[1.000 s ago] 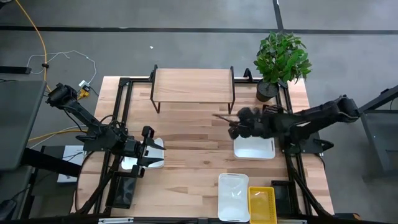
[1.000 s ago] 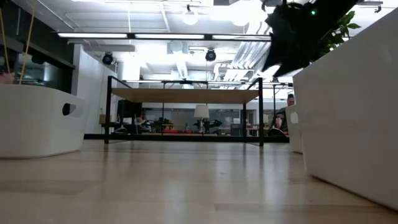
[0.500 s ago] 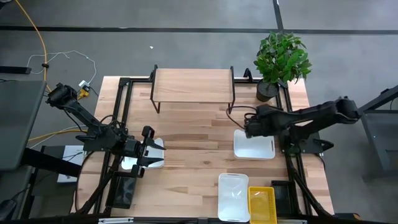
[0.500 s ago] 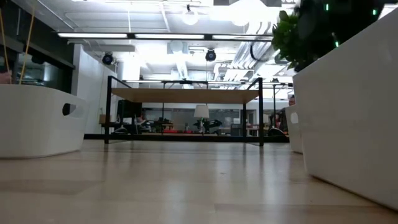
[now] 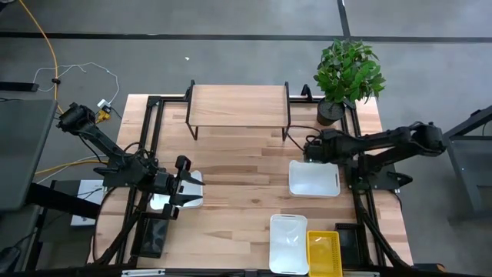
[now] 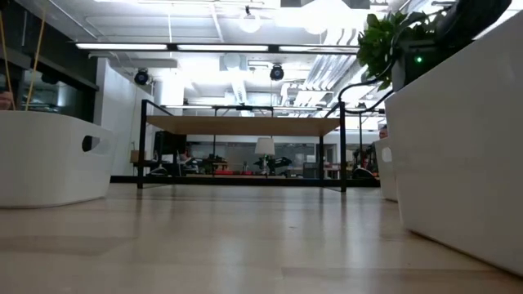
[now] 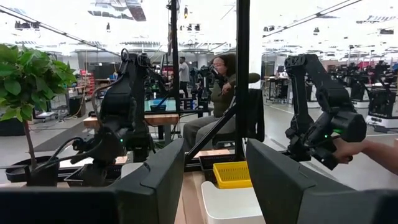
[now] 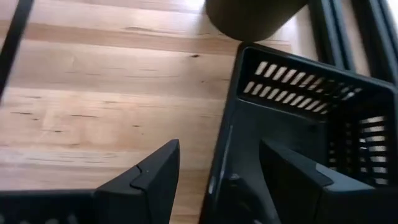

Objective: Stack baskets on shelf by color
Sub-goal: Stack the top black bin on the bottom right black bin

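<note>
The shelf (image 5: 238,104) stands at the table's far middle, its top bare; it also shows in the low view (image 6: 243,124). One white basket (image 5: 314,178) rests on the table at the right. Another white basket (image 5: 288,242) and a yellow basket (image 5: 324,252) lie side by side at the near edge. A third white basket (image 5: 194,188) lies at the left. My right gripper (image 5: 307,148) is open just beyond the right white basket. In its wrist view (image 8: 217,149) its fingers stand either side of the near wall of a dark slotted basket (image 8: 298,118). My left gripper (image 5: 183,187) waits open at the left white basket.
A potted plant (image 5: 347,73) stands at the far right corner, and its dark pot (image 8: 255,12) is close to the slotted basket. Black frame rails (image 5: 361,208) run along the table's left and right sides. Bare wood lies between the shelf and the near baskets. People and other robot arms show beyond the table.
My right gripper has drawn back from the table's middle toward the right edge and a little toward the far edge, nearer the plant pot. In the low view its arm still shows in part at the upper right of the picture. The baskets have stayed where they were.
</note>
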{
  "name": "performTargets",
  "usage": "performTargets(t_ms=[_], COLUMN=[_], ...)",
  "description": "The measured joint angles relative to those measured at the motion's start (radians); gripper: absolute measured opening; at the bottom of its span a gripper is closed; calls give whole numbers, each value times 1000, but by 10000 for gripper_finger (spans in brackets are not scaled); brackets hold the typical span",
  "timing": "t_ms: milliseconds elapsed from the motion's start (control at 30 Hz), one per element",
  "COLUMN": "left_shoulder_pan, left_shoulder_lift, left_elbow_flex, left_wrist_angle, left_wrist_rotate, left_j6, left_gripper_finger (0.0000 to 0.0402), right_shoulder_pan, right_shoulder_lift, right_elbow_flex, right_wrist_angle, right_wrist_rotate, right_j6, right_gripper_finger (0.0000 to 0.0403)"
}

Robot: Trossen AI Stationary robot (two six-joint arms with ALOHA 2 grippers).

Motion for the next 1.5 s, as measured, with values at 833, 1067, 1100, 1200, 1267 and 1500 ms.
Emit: performTargets(t_ms=[833, 1067, 1100, 1200, 1267, 1500], left_shoulder_pan=[0, 0, 0, 0, 0, 0], left_shoulder_lift=[0, 0, 0, 0, 0, 0], left_elbow_flex=[0, 0, 0, 0, 0, 0], left_wrist_angle=[0, 0, 0, 0, 0, -1], left_wrist_rotate=[0, 0, 0, 0, 0, 0], left_j6=[0, 0, 0, 0, -1, -2], left_gripper_finger=[161, 161, 161, 161, 161, 161], right_shoulder_pan=[-49, -9, 2, 48, 86, 286], right_shoulder_lift=[0, 0, 0, 0, 0, 0], right_elbow_flex=[-41, 24, 43, 108, 161, 402], right_wrist_angle=[83, 52, 35, -38, -91, -297], right_wrist_rotate=[21, 37, 41, 61, 82, 85], right_j6=[-49, -125, -131, -131, -131, -132], right_gripper_finger=[15, 7, 4, 4, 4, 2])
